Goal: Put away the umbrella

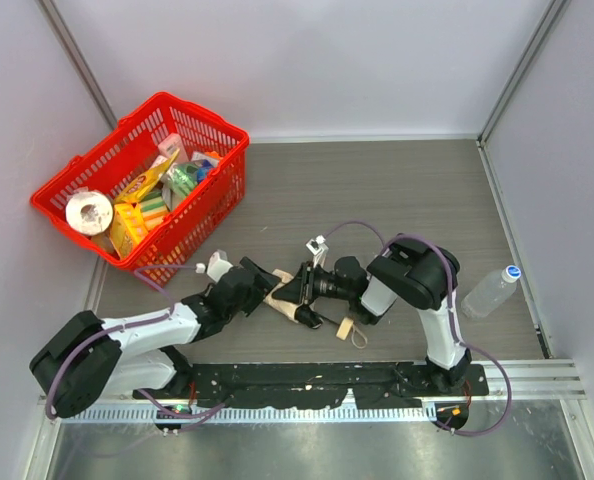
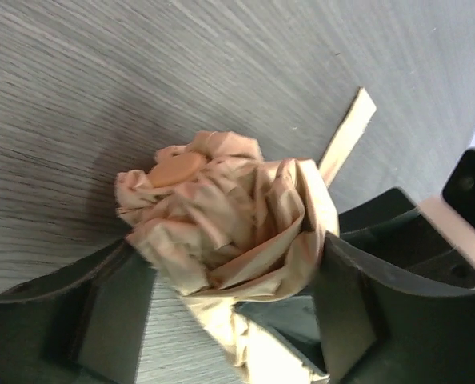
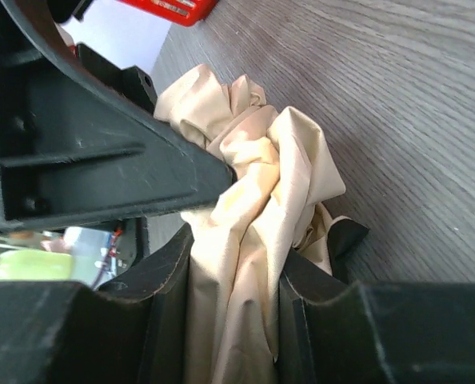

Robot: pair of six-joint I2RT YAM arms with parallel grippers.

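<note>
Looking early days here: you've got the left claw [image 2: 229, 308] still closing and right claw [image 3: 233, 316] clamped on the bunched-up umbrella [image 2: 221, 208], nothing wrapped or stowed yet

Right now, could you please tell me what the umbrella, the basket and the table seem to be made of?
The umbrella looks like thin matte beige fabric, given its crumpled folds. The basket is probably glossy red plastic, from its moulded lattice walls. The table shows grey streaked wood grain, perhaps laminate.
</note>
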